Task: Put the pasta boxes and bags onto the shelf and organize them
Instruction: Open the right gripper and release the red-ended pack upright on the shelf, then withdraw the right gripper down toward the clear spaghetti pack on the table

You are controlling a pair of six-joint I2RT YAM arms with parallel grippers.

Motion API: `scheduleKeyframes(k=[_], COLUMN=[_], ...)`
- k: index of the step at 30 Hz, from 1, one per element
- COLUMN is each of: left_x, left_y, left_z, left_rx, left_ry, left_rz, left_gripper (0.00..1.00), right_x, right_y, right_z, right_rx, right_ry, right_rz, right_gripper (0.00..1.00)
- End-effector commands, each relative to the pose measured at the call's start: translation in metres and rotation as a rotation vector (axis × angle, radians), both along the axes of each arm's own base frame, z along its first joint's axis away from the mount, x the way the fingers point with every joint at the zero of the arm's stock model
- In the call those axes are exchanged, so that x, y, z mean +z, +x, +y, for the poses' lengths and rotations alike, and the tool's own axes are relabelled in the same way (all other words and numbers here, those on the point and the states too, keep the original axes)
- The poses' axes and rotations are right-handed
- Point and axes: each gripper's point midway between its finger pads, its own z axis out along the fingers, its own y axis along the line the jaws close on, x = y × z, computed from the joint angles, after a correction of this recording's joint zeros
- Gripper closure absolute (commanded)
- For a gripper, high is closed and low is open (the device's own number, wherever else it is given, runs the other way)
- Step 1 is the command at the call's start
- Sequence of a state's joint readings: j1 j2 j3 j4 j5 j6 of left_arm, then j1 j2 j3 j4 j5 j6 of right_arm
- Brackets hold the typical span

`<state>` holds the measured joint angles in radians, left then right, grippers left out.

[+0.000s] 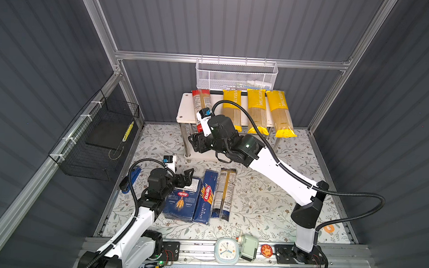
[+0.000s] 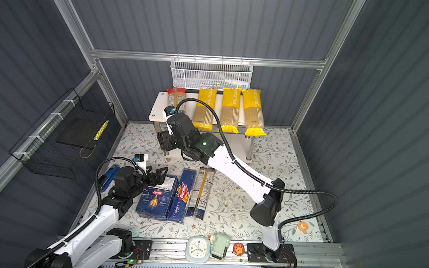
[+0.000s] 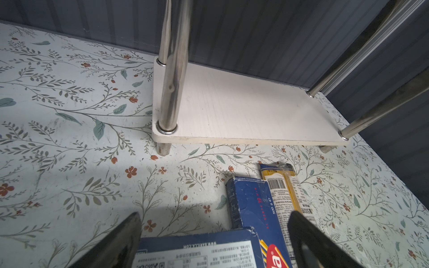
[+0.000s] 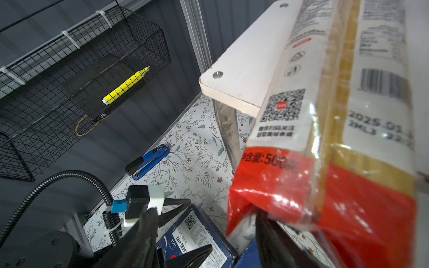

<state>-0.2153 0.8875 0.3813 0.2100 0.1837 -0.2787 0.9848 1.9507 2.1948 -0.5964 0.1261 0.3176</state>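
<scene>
The shelf (image 1: pixel 184 107) carries four bags side by side across its top board, their near ends hanging over its front edge. The red-ended clear bag (image 1: pixel 200 101) lies nearest the shelf's left end as both top views show it, and the three yellow PASTATIME bags (image 1: pixel 256 109) fill the rest toward its right end. The right gripper (image 1: pixel 194 141) hangs just in front of the shelf's left front post, lower than the top board and right under the overhanging end of the red-ended clear bag. In the right wrist view its jaws stand spread with nothing pinched between them, and the bag's red end lies across one of its fingers (image 4: pixel 274 241) (whether it actually touches there I cannot tell). Out in front of the shelf, on the floral mat (image 1: pixel 255 199), three more packs lie side by side with their long sides running toward the shelf. The wide Barilla box (image 1: pixel 182 201) is farthest toward the shelf's left end, the narrow Spaghetti n.5 box (image 1: pixel 206 197) is just beside it, and the dark-ended clear bag (image 1: pixel 225 193) is just beside that. The left gripper (image 1: pixel 187 178) hovers over the end of the wide Barilla box that faces the shelf, jaws spread wide and gripping nothing.
</scene>
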Motion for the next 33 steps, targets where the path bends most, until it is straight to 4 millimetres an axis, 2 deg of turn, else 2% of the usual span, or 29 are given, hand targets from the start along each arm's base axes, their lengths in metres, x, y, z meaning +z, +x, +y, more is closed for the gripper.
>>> scheduleKeyframes(k=[1, 5, 12, 16, 19, 23, 27, 30, 33], left_x=[0.008, 0.006, 0.004, -0.008, -0.016, -0.024, -0.036, -0.031, -0.029], left_y=[-0.006, -0.016, -0.027, -0.032, -0.033, -0.033, -0.03, -0.031, -0.033], left_z=[0.001, 0.011, 0.037, 0.045, 0.048, 0.042, 0.044, 0.038, 0.038], left_rx=[0.006, 0.049, 0.155, 0.186, 0.199, 0.163, 0.162, 0.121, 0.119], left_ry=[-0.008, 0.015, 0.0, -0.026, -0.063, -0.092, -0.067, -0.073, -0.088], left_rz=[0.037, 0.066, 0.099, 0.137, 0.145, 0.124, 0.125, 0.095, 0.067], left_gripper=[0.01, 0.01, 0.01, 0.01, 0.01, 0.01, 0.01, 0.01, 0.01], right_x=[0.009, 0.006, 0.004, -0.003, -0.016, -0.045, -0.091, -0.129, -0.161], right_y=[-0.003, -0.013, -0.058, -0.082, -0.091, -0.1, -0.107, -0.111, -0.114], right_z=[0.006, 0.009, -0.001, -0.017, -0.043, -0.088, -0.134, -0.162, -0.182], right_rx=[0.047, 0.102, 0.209, 0.226, 0.167, 0.039, -0.113, -0.224, -0.306], right_ry=[-0.017, -0.051, -0.075, -0.08, -0.099, -0.105, -0.078, -0.086, -0.093], right_rz=[-0.023, 0.002, -0.021, -0.011, 0.004, 0.067, 0.148, 0.211, 0.26], right_gripper=[0.31, 0.29, 0.26, 0.27, 0.27, 0.27, 0.28, 0.27, 0.27])
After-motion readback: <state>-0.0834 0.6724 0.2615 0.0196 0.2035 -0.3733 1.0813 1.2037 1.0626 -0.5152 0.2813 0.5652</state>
